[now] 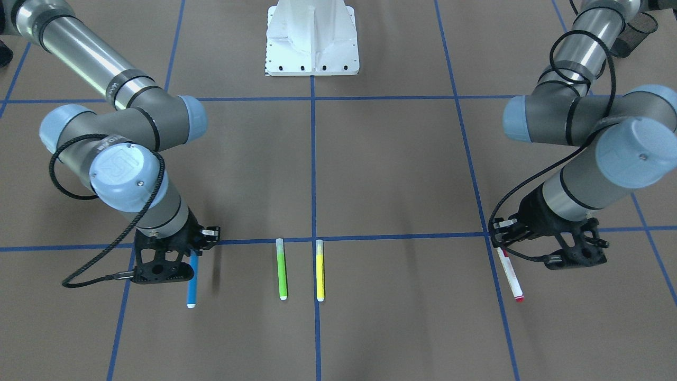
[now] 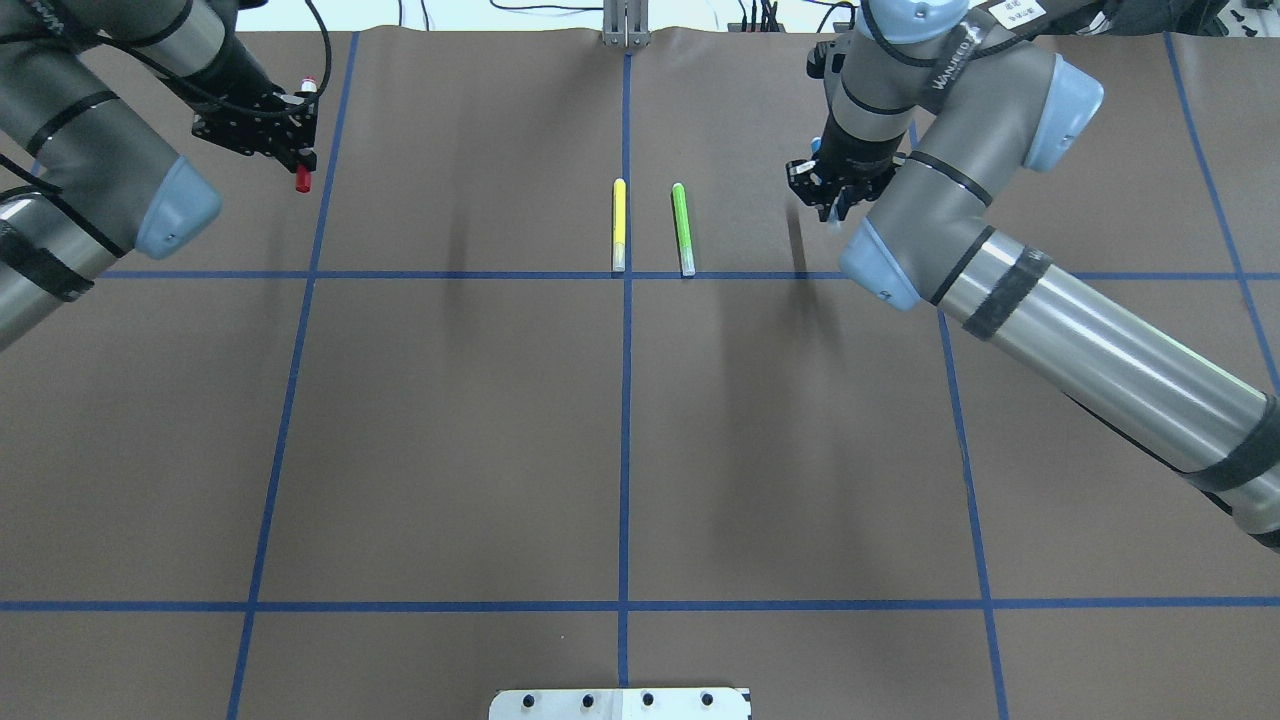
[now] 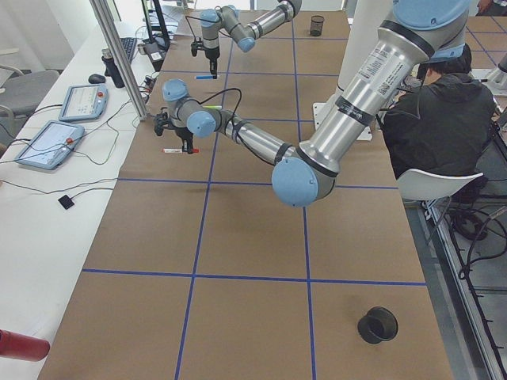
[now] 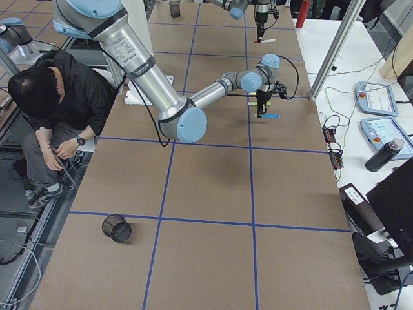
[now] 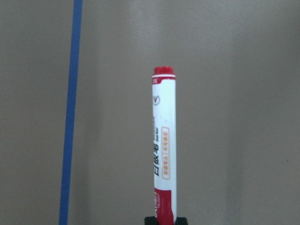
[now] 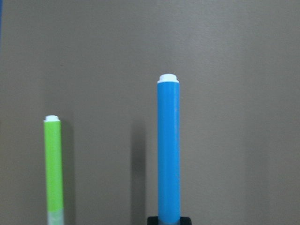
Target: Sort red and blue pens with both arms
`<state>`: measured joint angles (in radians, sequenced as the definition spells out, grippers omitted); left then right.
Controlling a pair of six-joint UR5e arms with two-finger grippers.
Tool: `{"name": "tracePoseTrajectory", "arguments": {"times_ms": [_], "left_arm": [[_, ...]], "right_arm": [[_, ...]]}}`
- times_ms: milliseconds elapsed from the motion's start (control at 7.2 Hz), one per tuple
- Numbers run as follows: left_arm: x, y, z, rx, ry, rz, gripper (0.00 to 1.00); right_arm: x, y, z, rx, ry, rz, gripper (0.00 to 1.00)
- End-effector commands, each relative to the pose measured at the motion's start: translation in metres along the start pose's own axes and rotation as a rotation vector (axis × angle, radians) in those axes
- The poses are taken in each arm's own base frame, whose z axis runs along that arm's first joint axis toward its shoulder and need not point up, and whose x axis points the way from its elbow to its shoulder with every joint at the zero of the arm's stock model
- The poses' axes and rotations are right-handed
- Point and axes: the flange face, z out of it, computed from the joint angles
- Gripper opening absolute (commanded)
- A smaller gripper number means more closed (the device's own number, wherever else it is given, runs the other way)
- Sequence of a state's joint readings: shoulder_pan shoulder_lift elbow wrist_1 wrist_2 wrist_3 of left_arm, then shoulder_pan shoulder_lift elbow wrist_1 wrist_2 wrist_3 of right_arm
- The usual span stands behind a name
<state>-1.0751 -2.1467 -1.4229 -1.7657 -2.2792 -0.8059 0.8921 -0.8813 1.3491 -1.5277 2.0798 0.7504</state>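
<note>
The red pen (image 5: 164, 150), its orange barrel print too blurred to be read, is gripped by the left fingers (image 1: 512, 231); the blue pen (image 6: 168, 150) by the right fingers (image 1: 198, 238).

Both arms are seen built alike: the right arm (image 1: 84, 50) and the left arm (image 1: 576, 114) are made up of brushed silver tubes and dark grey joints, each joint closed by a pale blue cap. A small screw and an embossed UR mark are picked out on the cap just behind the right claw (image 1: 191, 255). Black cable is looped behind it, and behind the left claw (image 1: 502, 244). Both claws are black, with cut-outs.
</note>
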Motion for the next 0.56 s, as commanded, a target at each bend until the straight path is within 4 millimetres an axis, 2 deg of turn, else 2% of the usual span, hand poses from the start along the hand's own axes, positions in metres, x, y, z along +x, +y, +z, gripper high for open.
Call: {"name": "tracePoseTrajectory", "arguments": {"times_ms": [0,139,278,417], "left_arm": [[-0.056,0.015,-0.043,0.003,-0.053,0.098,0.0],[-0.062,0.02,-0.071,-0.007,-0.088,0.14,0.0],[-0.069,0.024,-0.09,-0.018,-0.11,0.173,0.0],[-0.096,0.026,-0.102,-0.016,-0.125,0.189,0.0]], "right_arm": [[0.096,0.037,0.001,-0.03,0.066,-0.099,0.0],[0.114,0.04,-0.015,-0.044,0.117,-0.178,0.0],[0.129,0.05,-0.024,-0.085,0.178,-0.218,0.0],[0.147,0.061,-0.028,-0.126,0.251,-0.268,0.0]]}}
